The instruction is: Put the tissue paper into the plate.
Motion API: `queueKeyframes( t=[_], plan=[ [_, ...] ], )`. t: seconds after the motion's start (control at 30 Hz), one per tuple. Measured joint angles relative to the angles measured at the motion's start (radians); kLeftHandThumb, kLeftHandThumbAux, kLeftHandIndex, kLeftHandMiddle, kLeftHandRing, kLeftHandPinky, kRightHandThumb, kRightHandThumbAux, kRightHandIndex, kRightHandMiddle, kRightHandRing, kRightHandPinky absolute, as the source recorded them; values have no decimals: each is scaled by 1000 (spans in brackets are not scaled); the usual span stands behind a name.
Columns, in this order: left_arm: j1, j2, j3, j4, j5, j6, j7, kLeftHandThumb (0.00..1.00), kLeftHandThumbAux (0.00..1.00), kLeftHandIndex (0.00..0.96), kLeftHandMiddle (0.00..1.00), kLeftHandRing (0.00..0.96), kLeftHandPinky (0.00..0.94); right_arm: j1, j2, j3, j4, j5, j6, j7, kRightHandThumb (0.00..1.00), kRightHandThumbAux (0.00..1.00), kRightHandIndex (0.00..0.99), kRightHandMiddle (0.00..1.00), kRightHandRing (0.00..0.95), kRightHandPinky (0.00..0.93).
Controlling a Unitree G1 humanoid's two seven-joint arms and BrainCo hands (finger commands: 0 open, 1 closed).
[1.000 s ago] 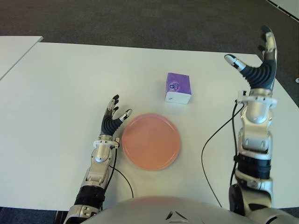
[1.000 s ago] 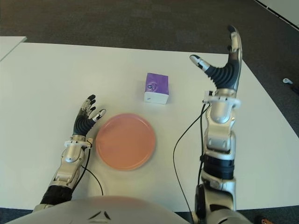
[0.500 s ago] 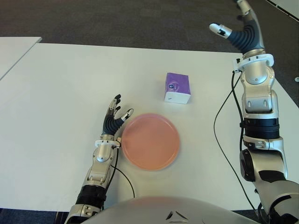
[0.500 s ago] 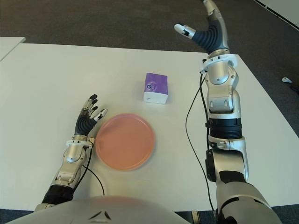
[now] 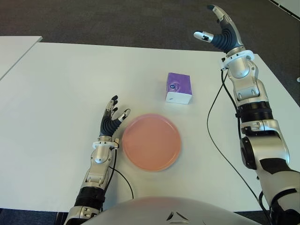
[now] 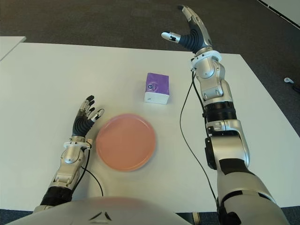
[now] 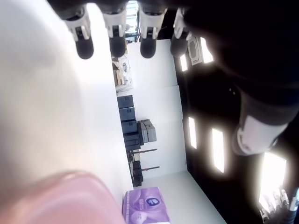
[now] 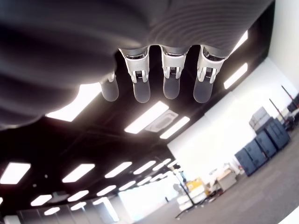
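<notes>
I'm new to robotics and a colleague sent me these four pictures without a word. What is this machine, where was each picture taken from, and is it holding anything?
It is a humanoid robot with two arms, each ending in a many-fingered robot hand. Two pictures come from cameras in its head, looking down at a white table; they show one scene from slightly different spots. The other two come from cameras on its wrists, looking along its own fingers.

On the table are a round pink plate and, beyond it, a small purple tissue paper box, standing apart from the plate.

The left robot hand shows just left of the plate, fingers spread and empty. The right robot hand is raised beyond and to the right of the box, fingers open, also empty; its wrist camera sees its fingertips, ceiling lights and the far side of the room. Nothing is held.
</notes>
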Motion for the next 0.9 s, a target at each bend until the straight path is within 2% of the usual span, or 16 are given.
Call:
queueKeyframes(
  t=[0.27, 0.43, 0.67, 0.9],
  plan=[
    [1, 0, -3, -1, 0, 0, 0, 0, 548, 0, 0, 0, 0, -135, -5, 163, 324, -169, -123, -163, 316, 234, 0, 0, 0, 0],
    [13, 0, -3, -6, 3, -3, 0, 0, 547, 0, 0, 0, 0, -171, 15, 277, 503, -274, -164, -280, 293, 239, 0, 0, 0, 0],
    [21, -1, -4, -10, 6, -13, 0, 0, 549, 0, 0, 0, 0, -169, 62, 351, 610, -309, -197, -330, 319, 284, 0, 0, 0, 0],
    [21, -1, -2, -9, 7, -16, 0, 0, 547, 0, 0, 0, 0, -169, 74, 387, 644, -314, -203, -355, 332, 325, 0, 0, 0, 0]
  ],
)
